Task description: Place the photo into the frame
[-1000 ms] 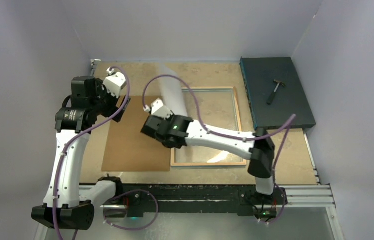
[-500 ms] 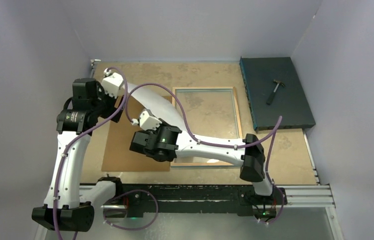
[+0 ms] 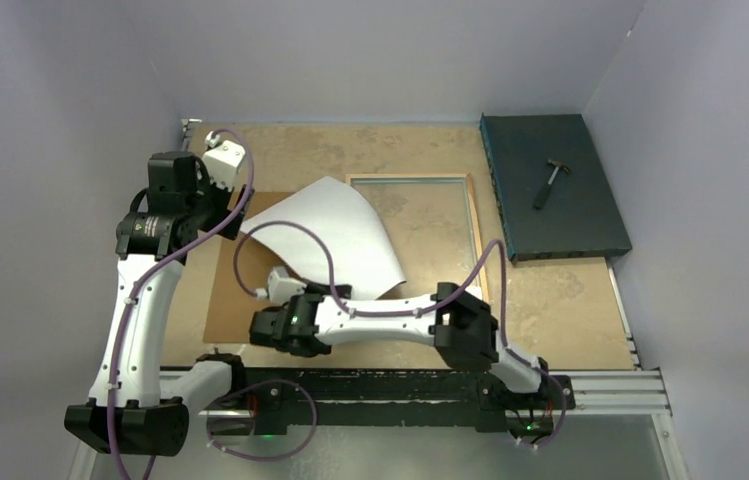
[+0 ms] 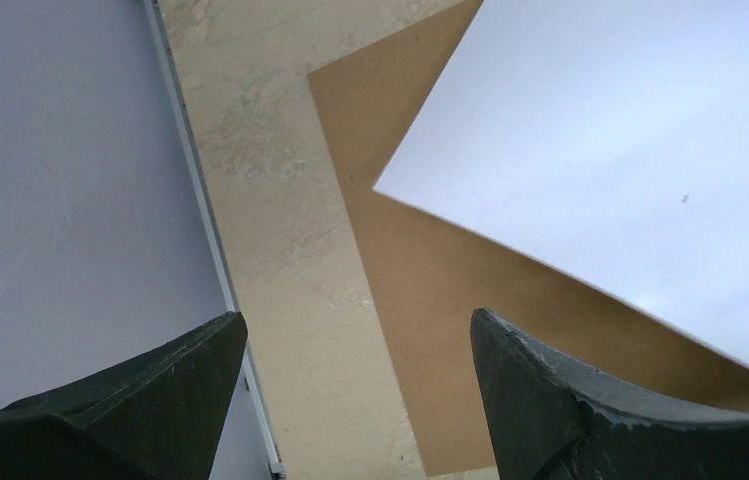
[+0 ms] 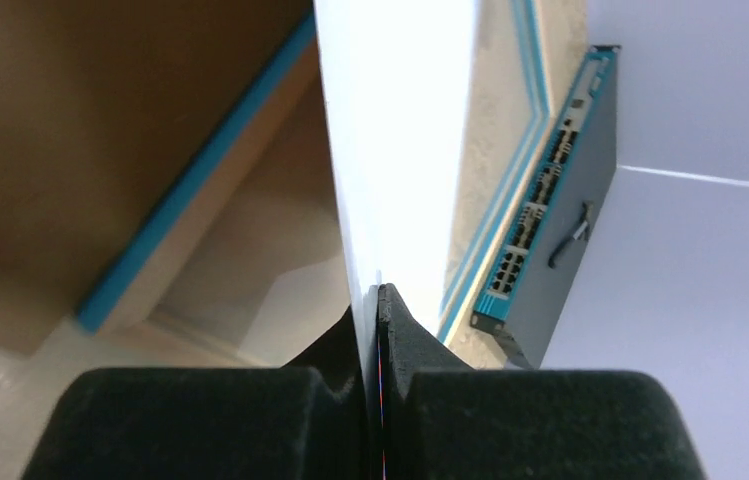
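Two arms work over one desk (image 3: 570, 320). On it lie one photo, one frame, one brown board, and one dark slab carrying one hammer.

The right tool (image 5: 378, 295) is pressed together on the photo (image 3: 335, 225), pinching its near edge between both fingers. In the right wrist view the sheet (image 5: 400, 130) rises straight up from the pinch, seen edge-on. The photo shows only its white back. From above, it is lifted and curved, spreading over the far right corner of the board (image 3: 250, 300) and the left side of the frame (image 3: 415, 178). Whether any part of it touches either one cannot be told.

The left tool (image 4: 355, 320) is spread wide and holds nothing. Its two fingers hang above the board's left edge (image 4: 430, 290) and the bare desk beside it. One corner of the photo (image 4: 600, 150) floats over the board just ahead of the fingers, apart from them.

The frame lies flat on the desk, just right of the board, its pale rim up with a thin blue line inside. A blue edge of it (image 5: 190, 190) shows in the right wrist view, left of the sheet.

The slab (image 3: 570, 220) sits at the far right of the desk, near the frame's right side. The hammer (image 3: 550, 183) rests on top of it.
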